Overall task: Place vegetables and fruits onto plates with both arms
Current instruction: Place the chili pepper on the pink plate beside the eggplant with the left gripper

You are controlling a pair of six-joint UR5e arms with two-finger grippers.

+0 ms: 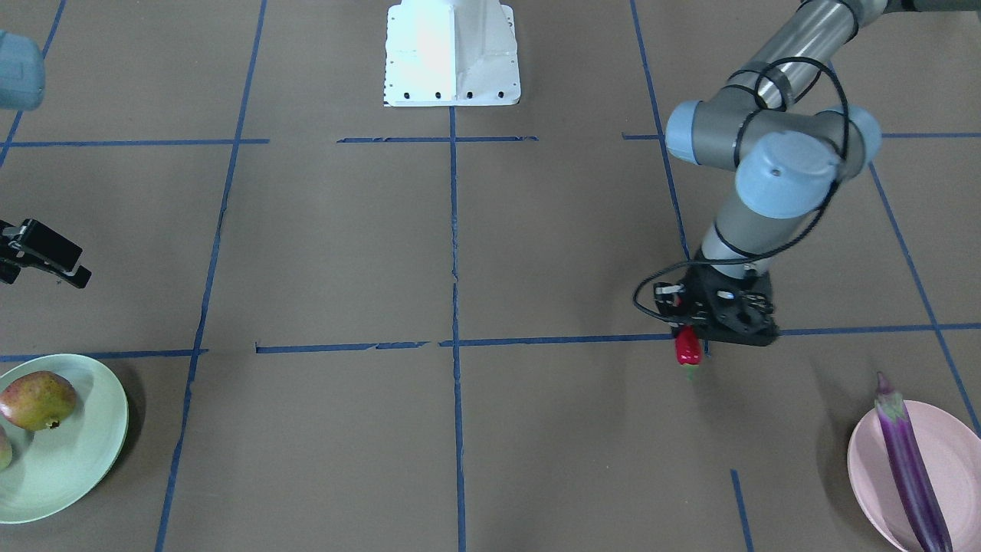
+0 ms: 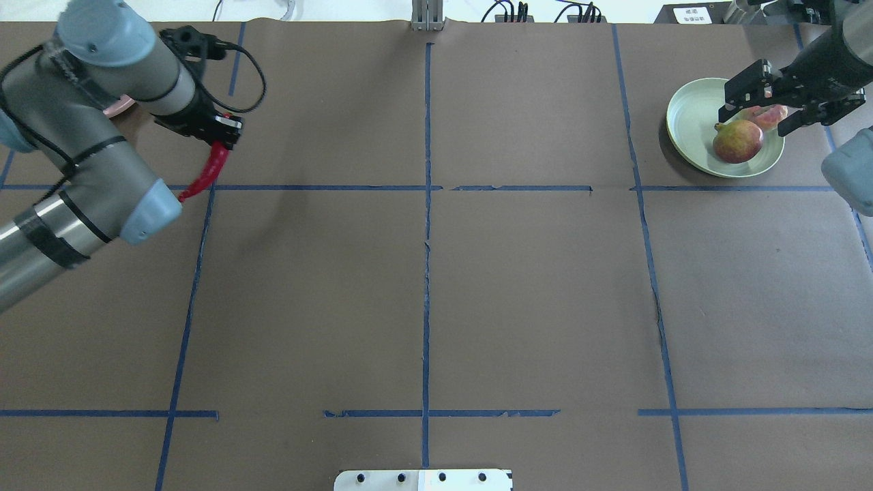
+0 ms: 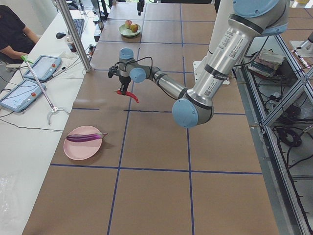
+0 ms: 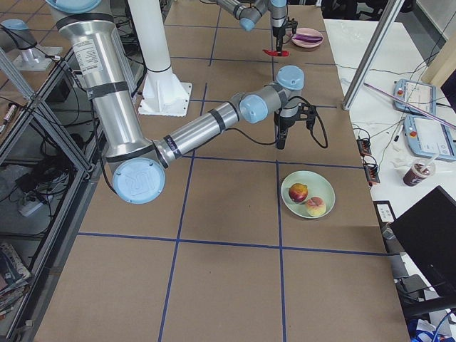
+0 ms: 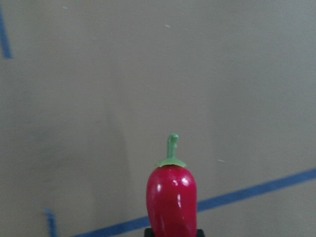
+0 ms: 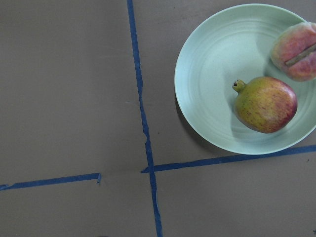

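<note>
Chili pepper [image 5: 172, 202] clamped in left claw [image 2: 222, 140]; right claw [image 2: 755, 112] spread, empty, near green plate [image 2: 689, 116].

My views are bright and even, with soft shadows lying close beside the green plate [image 6: 212, 74] and the pink plate [image 1: 954, 460]. The white base block [image 1: 452, 54] glows so bright that it washes out. In my left wrist view the red chili [image 5: 172, 202] has small shiny spots, and the table [image 5: 222, 74] behind it looks blurry and dim.
</note>
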